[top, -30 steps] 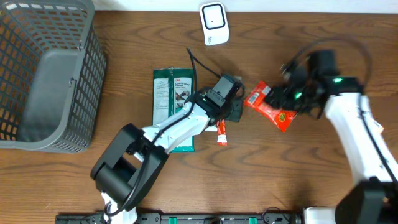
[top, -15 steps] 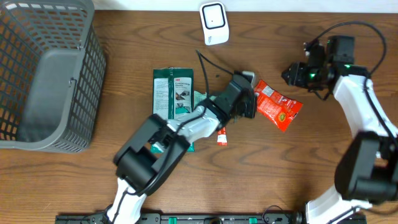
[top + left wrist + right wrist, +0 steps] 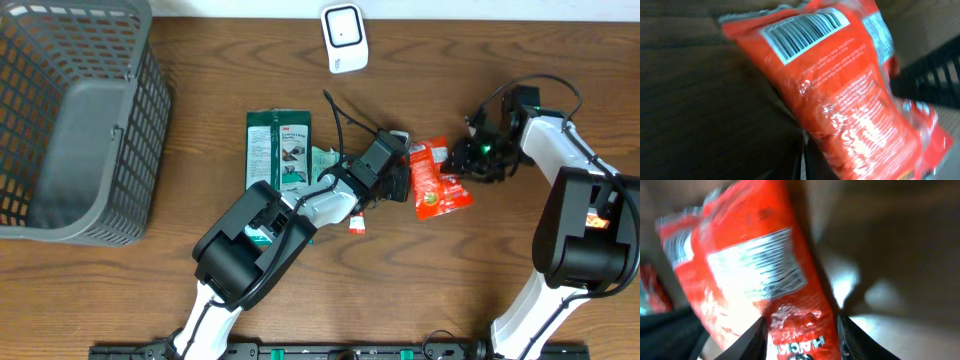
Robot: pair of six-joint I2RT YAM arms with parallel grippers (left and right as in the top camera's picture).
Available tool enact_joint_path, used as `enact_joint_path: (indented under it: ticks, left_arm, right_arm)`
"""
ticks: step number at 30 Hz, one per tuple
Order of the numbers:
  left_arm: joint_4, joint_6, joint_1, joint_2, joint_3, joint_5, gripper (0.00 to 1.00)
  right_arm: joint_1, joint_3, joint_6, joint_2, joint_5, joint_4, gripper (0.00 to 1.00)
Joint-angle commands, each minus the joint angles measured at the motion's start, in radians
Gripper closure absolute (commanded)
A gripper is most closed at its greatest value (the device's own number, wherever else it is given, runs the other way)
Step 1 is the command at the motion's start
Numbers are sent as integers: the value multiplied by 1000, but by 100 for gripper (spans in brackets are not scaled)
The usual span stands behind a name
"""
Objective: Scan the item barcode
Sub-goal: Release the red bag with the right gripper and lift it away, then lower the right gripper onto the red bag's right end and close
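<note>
- Wooden table [image 3: 500, 300]: holds everything, both arms reach in over it.
- Grey mesh basket [image 3: 80, 130]: far left, well apart from the rest.
- Green pack [image 3: 275, 150]: flat, mid-table, partly under the left arm.
- Red snack pouch [image 3: 435, 180]: centre-right, btwn the two grippers. Its barcode [image 3: 805, 32] shows at the top end in left wrist view.
- White scanner [image 3: 343, 38]: top edge of table, well apart from pouch.
- Left gripper [image 3: 398, 172]: jaws closed, tip against pouch's left edge. Can't tell if it pinches any film.
- Right gripper [image 3: 465, 158]: at pouch's upper right. In right wrist view its fingers [image 3: 754, 335] sit either side of pouch end. Can't tell if clamped or loose.
- Small red/white tube [image 3: 356, 218]: just below left gripper, on table.
</note>
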Motion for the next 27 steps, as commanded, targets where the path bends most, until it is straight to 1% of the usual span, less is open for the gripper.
enact_joint_path:
  ticks: [1, 5, 9, 12, 16, 18, 25, 27]
  left_arm:
    - [-12, 14, 5, 5, 0, -6, 92]
    - [-49, 14, 5, -8, 0, -6, 92]
    - [-99, 36, 6, -16, 0, -6, 92]
    - [-145, 51, 7, -16, 0, -6, 92]
    - [-164, 68, 11, -21, 0, -5, 92]
    - [-167, 103, 21, -40, 7, 39, 92]
    - [-195, 95, 107, -115, 95, 255, 92]
    - [-187, 95, 124, -115, 108, 279, 93]
  right_arm:
    - [20, -4, -42, -3, -61, -48, 59]
    - [26, -4, -84, -3, -52, -62, 54]
    - [-2, -4, -85, -3, -53, -23, 49]
    - [-33, -4, -101, -3, -65, 17, 43]
    - [-86, -4, -217, 0, -225, 28, 42]
    - [-108, -6, -233, 5, -269, 28, 43]
    - [-137, -57, -250, 35, -287, 57, 48]
    - [-137, -78, -251, 42, -294, 78, 49]
